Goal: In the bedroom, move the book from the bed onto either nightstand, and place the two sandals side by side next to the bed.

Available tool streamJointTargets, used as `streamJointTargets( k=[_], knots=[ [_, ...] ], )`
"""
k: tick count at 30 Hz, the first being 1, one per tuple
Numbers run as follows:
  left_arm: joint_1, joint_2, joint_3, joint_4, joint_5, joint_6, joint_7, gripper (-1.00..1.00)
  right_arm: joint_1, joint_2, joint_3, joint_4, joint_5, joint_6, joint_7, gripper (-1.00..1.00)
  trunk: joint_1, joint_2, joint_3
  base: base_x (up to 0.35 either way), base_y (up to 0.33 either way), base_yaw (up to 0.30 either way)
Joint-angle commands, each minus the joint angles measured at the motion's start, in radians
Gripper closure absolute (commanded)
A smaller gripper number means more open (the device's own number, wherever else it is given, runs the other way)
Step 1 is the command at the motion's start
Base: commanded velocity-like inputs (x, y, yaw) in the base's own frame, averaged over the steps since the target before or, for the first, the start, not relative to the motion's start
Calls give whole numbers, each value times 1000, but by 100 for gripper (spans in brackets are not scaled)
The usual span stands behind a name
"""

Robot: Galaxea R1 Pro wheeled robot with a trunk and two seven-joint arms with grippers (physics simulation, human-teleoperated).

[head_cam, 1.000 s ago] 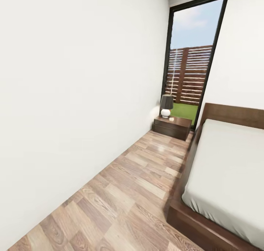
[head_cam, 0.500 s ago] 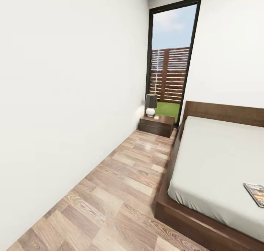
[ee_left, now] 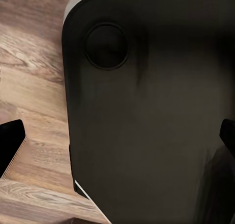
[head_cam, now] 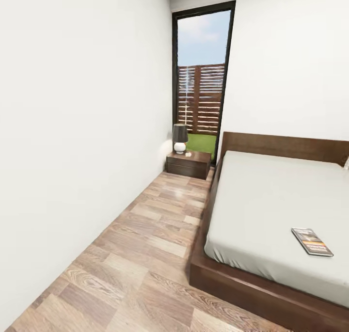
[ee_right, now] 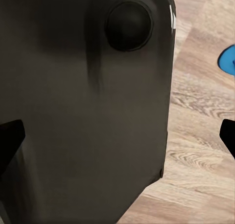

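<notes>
The robot is in the approach stage: nothing is picked up yet. The book (head_cam: 312, 242) lies flat on the bed (head_cam: 264, 203) near its foot-side edge, well apart from the nightstand (head_cam: 188, 163) by the window. Both wrist views show each pincer's dark fingertips (ee_left: 11, 144) (ee_right: 10, 139) spread wide and empty above the robot's base. A blue sandal (ee_right: 227, 59) edge shows on the floor. Next, I judge, it must close in on the bed and reach for the book.

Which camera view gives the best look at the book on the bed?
The head view is best: the book lies flat and whole on the mattress of the bed, near its front edge, with the cover lettering visible. The two wrist views look down at the wood floor and a dark part of the robot's own body.
</notes>
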Motion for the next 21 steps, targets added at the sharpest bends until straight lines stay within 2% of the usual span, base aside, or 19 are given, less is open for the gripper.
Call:
streamJointTargets(
  k=[1,21],
  knots=[
    [0,0,0,-1,0,1,-1,-100,-1,0,-1,0,0,1,0,-100,0,0,-1,0,0,-265],
    [0,-1,0,-1,-1,1,-1,-100,0,0,-1,1,0,1,0,-100,0,0,-1,0,0,-262]
  ],
)
